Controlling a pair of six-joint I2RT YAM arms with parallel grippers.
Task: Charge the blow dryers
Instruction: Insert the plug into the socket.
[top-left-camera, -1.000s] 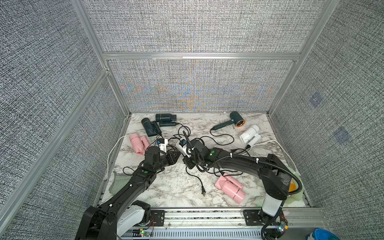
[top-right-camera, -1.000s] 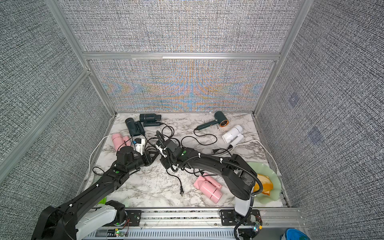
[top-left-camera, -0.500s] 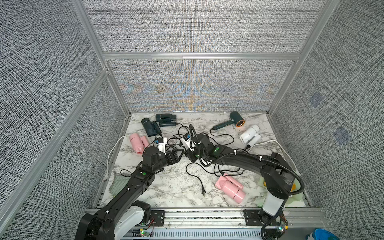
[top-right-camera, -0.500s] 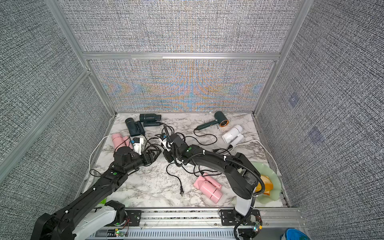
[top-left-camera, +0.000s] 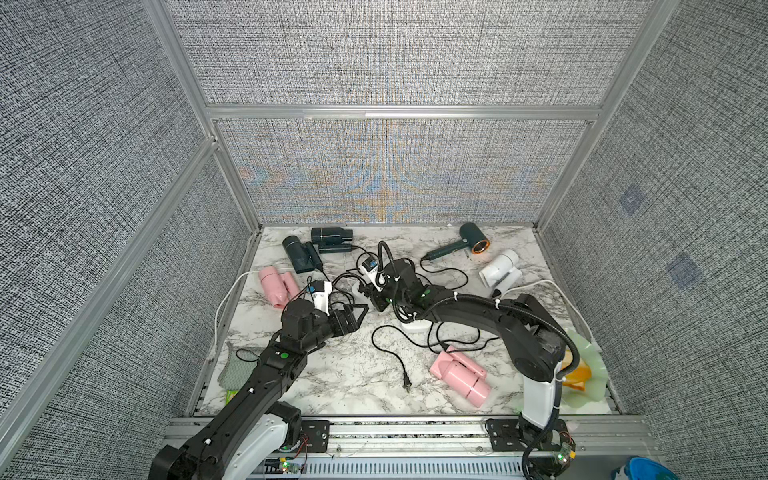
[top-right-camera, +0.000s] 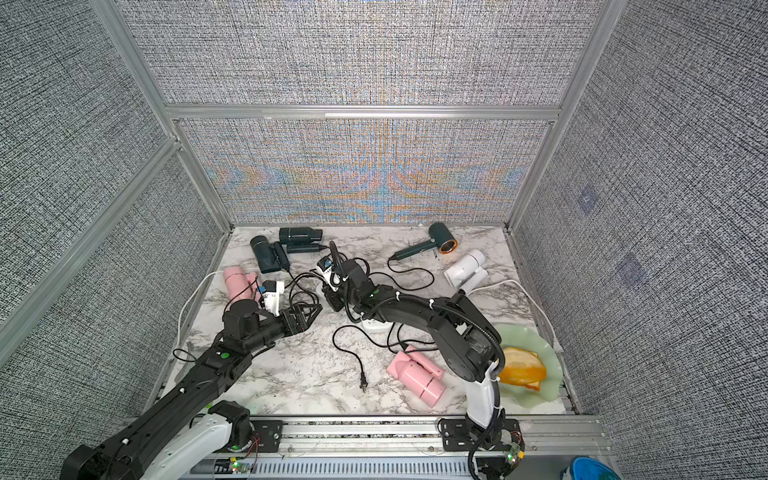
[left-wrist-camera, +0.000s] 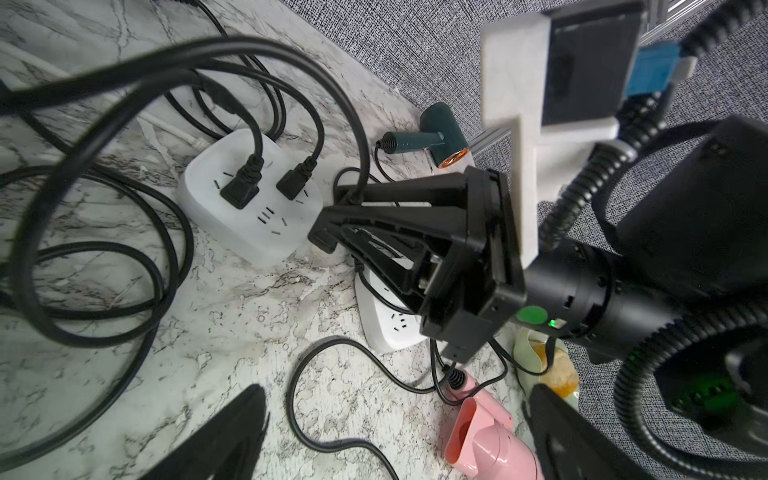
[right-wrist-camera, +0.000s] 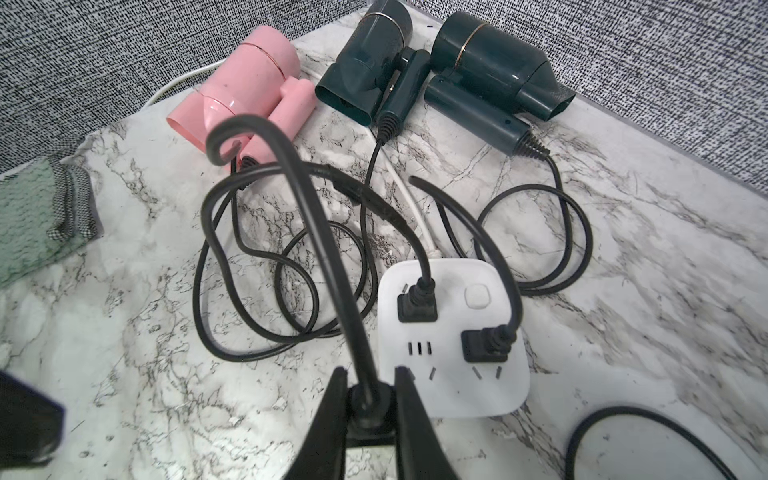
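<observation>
While the left gripper is held with its jaws spread wide and empty above the marble desk, the right gripper is clamped narrowly on a black plug. From this plug a black cord is seen arching up and away. The plug is held close over one edge of a white square socket block, in which two other plugs are seated; whether it touches the block cannot be told. A second socket block is partly covered by the right arm.

Two dark teal blow dryers are laid side by side at the rear left of the desk, and a pink blow dryer is found just in front of them by the left edge. At the rear right a copper-nozzled teal blow dryer is placed near a white blow dryer. A second pink blow dryer is laid at the front right, near a loose plug on bare marble.
</observation>
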